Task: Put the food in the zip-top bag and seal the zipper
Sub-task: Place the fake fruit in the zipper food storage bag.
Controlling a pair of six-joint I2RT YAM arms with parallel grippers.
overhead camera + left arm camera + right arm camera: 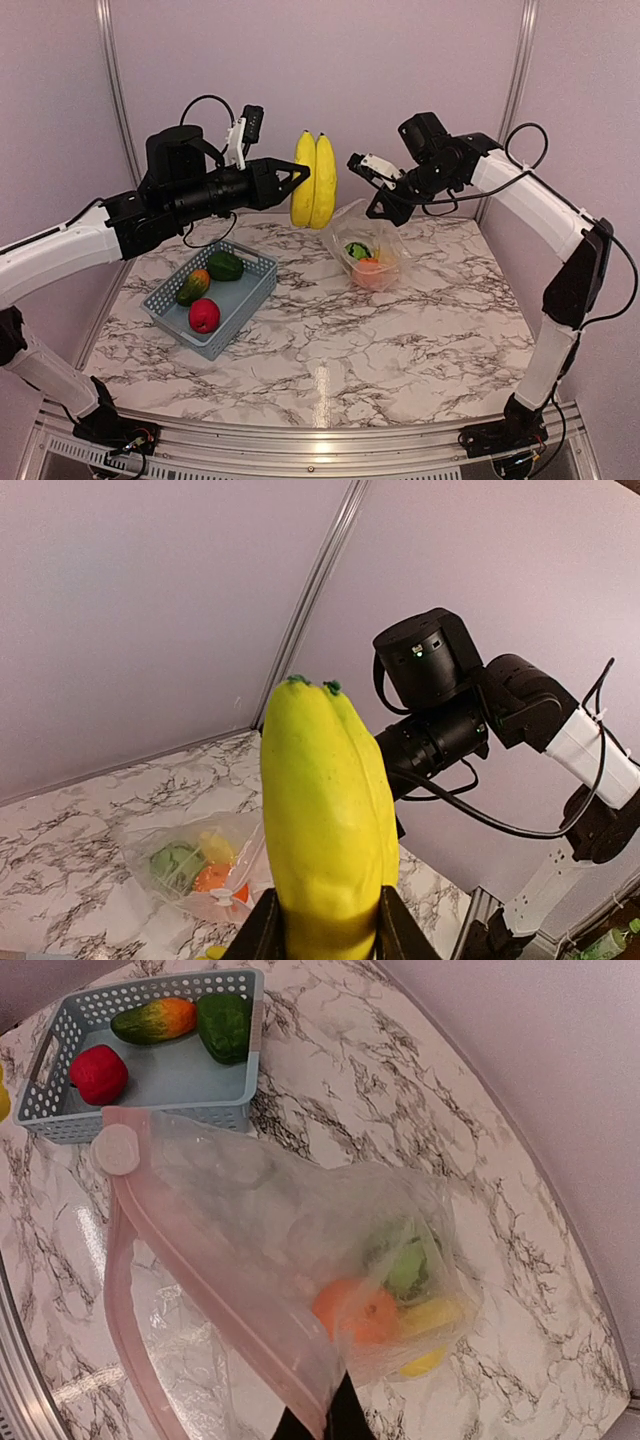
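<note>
My left gripper (300,178) is shut on the yellow banana (315,181) and holds it upright in the air, left of the bag; the banana stands in the middle of the left wrist view (325,820). My right gripper (385,205) is shut on the mouth edge of the clear zip-top bag (372,245) and holds it up and open. The pinkish zipper strip (215,1295) runs along the mouth, its white slider (117,1150) at one end. In the bag lie the orange (355,1310), the striped green melon (410,1260) and a yellow piece (425,1325).
The blue-grey slotted basket (172,318) stands at the left of the marble table, holding a red apple (204,316), a dark green piece (225,266) and a green-orange piece (192,287). Purple walls close the back and sides.
</note>
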